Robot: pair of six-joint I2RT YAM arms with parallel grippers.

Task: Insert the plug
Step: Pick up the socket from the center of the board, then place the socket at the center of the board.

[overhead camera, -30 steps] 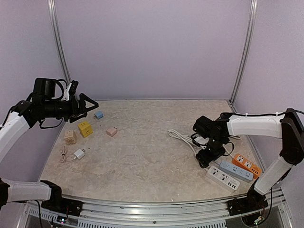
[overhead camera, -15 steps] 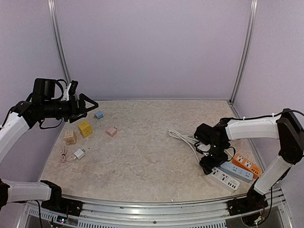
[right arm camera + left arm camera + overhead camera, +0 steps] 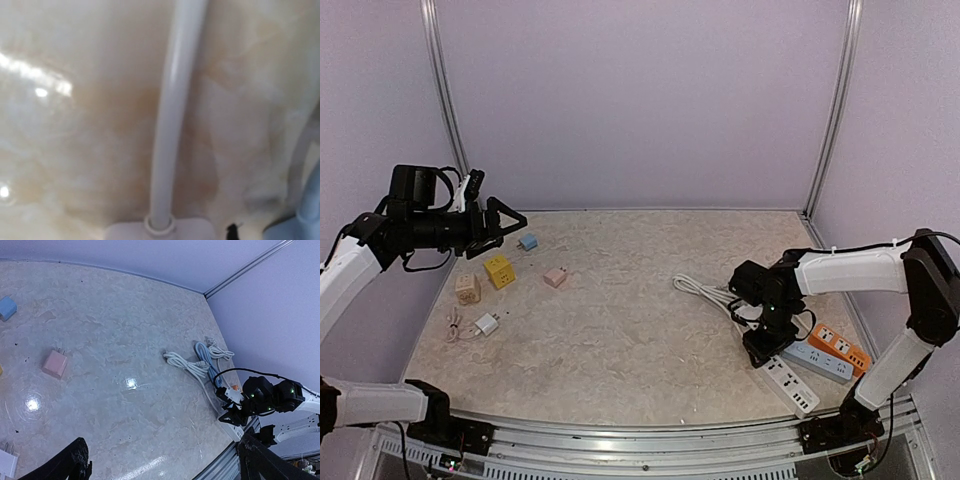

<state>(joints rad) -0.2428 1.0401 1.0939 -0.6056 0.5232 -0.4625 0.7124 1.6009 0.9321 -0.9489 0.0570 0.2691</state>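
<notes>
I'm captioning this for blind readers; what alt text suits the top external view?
The right arm reaches down to the cord end of a white rectangular power strip near the marbled table's right edge, beside a grey-blue strip and an orange strip. The left arm hovers, jaws wide open, near small yellow, pink and blue plug adapters.

My marbled bench (image 3: 620, 340) bears, to my left, a blue adapter (image 3: 528, 241), yellow adapter (image 3: 499, 271), pink adapter (image 3: 555, 277), beige adapter (image 3: 468, 289) and white charger (image 3: 486, 324). To my right lie a white power strip (image 3: 790, 381), grey-blue power strip (image 3: 818, 362), orange power strip (image 3: 839, 347) and coiled cords (image 3: 705, 290).
</notes>
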